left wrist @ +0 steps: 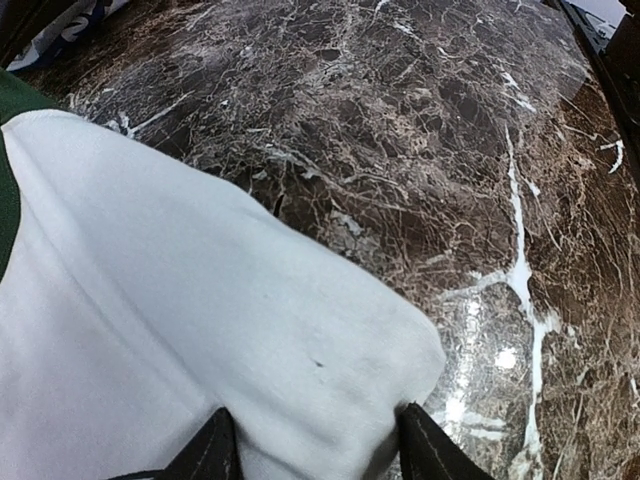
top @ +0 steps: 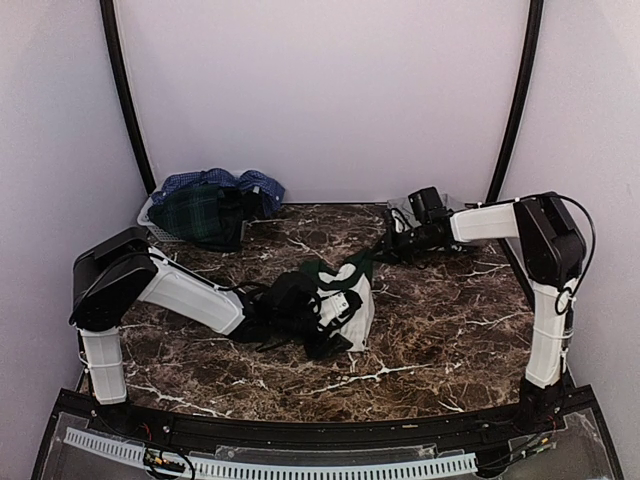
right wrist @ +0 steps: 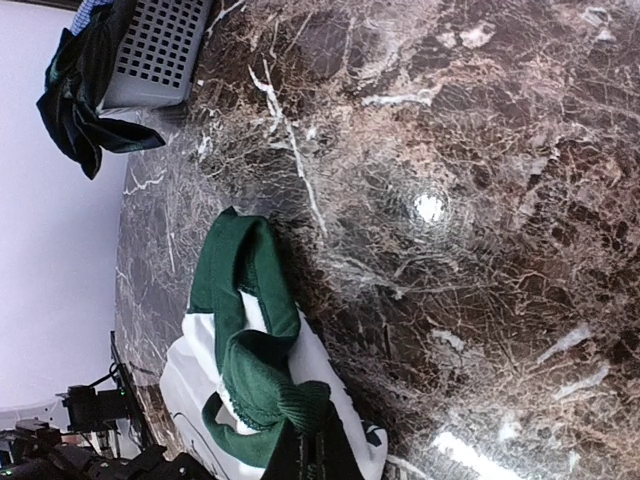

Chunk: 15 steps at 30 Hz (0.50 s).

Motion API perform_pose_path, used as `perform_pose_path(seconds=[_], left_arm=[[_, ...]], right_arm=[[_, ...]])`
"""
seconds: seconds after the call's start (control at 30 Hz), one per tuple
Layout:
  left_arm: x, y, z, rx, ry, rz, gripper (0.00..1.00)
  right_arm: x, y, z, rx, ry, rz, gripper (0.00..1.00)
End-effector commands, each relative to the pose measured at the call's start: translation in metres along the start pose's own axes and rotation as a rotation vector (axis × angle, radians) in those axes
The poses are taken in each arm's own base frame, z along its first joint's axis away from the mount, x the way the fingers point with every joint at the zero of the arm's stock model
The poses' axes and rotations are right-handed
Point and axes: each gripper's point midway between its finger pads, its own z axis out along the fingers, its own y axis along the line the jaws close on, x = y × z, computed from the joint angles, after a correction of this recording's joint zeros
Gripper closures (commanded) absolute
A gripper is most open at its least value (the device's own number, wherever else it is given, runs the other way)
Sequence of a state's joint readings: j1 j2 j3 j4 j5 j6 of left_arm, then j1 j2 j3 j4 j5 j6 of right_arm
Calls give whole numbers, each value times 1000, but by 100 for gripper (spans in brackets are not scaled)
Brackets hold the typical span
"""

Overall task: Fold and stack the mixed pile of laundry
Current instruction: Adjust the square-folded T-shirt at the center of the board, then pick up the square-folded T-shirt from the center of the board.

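Counting: two arms, two sets of jaws, one table (top: 450, 340) (left wrist: 450, 150) (right wrist: 470, 150), one basket, one tee out on the table, and two shirts at the basket.
Tee: the tee (top: 355, 300) (left wrist: 150, 300) (right wrist: 190, 380) lies crumpled at the middle of the table, its white body nearer and one green sleeve (top: 360, 265) (right wrist: 245, 290) drawn out toward the far right.
Left jaws: the left gripper (top: 320, 308) (left wrist: 320, 452) reaches in from the near left and sits low on the tee's left side. The jaws stand apart with a white fold filling the gap between them; whether they press it I cannot tell.
Right jaws: the right gripper (top: 385, 245) (right wrist: 305, 452) is just beyond the tee on the far right, jaws pressed together and pinching the end of the green sleeve.
Basket: the basket (top: 150, 215) (right wrist: 160, 50) stands at the far left corner. A blue checked shirt (top: 225, 182) lies on top, and a tartan shirt (top: 195, 215) (right wrist: 75, 100) hangs over its near side.
Top view only: both arms together.
Left wrist view only: the white fold reaching both fingertips.
Right wrist view only: the sleeve's ribbed cuff at the jaws, and the basket's slatted wall.
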<state>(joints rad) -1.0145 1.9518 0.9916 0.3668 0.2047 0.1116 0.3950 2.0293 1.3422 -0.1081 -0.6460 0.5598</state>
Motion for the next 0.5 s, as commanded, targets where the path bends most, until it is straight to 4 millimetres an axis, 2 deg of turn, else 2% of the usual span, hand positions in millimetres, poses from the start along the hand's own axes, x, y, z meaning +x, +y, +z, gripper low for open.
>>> perform_pose_path(seconds=[0.0, 0.03, 0.13, 0.17, 0.2, 0.27, 0.37, 0.47], left_arm=[[57, -27, 1, 97, 173, -34, 45], [53, -27, 0, 92, 164, -34, 42], [26, -27, -11, 60, 109, -12, 37], [24, -24, -13, 35, 119, -4, 35], [10, -26, -17, 26, 96, 18, 34], [-3, -27, -21, 2, 96, 48, 32], [-18, -25, -25, -27, 90, 75, 29], [-26, -25, -26, -45, 91, 110, 28]], right_arm=[[-4, -22, 7, 66, 17, -28, 100], [-1, -24, 7, 75, 23, -28, 96], [4, -28, -1, 123, 31, -34, 77], [4, -28, -7, 143, 28, -38, 69], [3, -27, -14, 162, 19, -42, 60], [1, -23, -30, 201, -10, -55, 48], [-1, -16, -55, 224, -49, -58, 42], [9, -8, -71, 212, -50, -38, 41]])
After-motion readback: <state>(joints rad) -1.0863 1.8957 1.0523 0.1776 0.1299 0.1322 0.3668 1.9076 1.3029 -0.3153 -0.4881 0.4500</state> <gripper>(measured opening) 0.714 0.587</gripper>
